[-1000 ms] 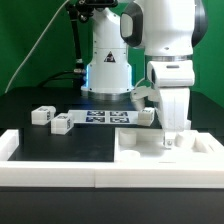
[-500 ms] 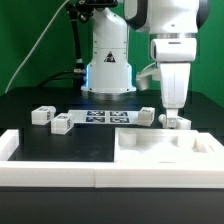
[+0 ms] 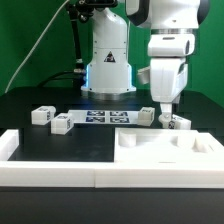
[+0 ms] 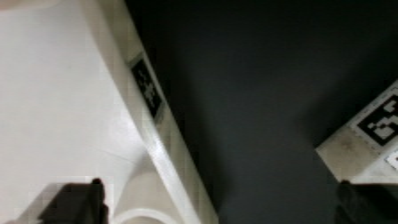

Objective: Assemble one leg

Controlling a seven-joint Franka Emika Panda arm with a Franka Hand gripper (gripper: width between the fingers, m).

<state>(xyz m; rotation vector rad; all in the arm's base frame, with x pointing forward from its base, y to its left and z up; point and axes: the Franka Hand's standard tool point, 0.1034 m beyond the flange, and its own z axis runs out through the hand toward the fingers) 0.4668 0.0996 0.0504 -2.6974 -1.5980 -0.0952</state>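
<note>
My gripper (image 3: 164, 116) hangs open and empty just above the far rim of the large flat white tray-like piece (image 3: 170, 152). One leg (image 3: 179, 123), a small white tagged post, lies right beside the fingers, and another leg (image 3: 145, 116) lies just to the exterior view's left of them. Two more legs (image 3: 42, 115) (image 3: 62, 123) lie at the exterior view's left. In the wrist view the gripper (image 4: 221, 205) has its fingers (image 4: 71, 203) wide apart, over the tray-like piece's tagged side wall (image 4: 150, 88). A leg's tagged face (image 4: 377, 120) shows at the edge.
The marker board (image 3: 104, 118) lies on the black table between the legs. The robot's white base (image 3: 108, 70) stands behind it. A low white frame (image 3: 50, 172) runs along the table's front edge and the exterior view's left.
My gripper has risen from down inside the tray-like piece to just above its far rim. The leg beside it now shows.
</note>
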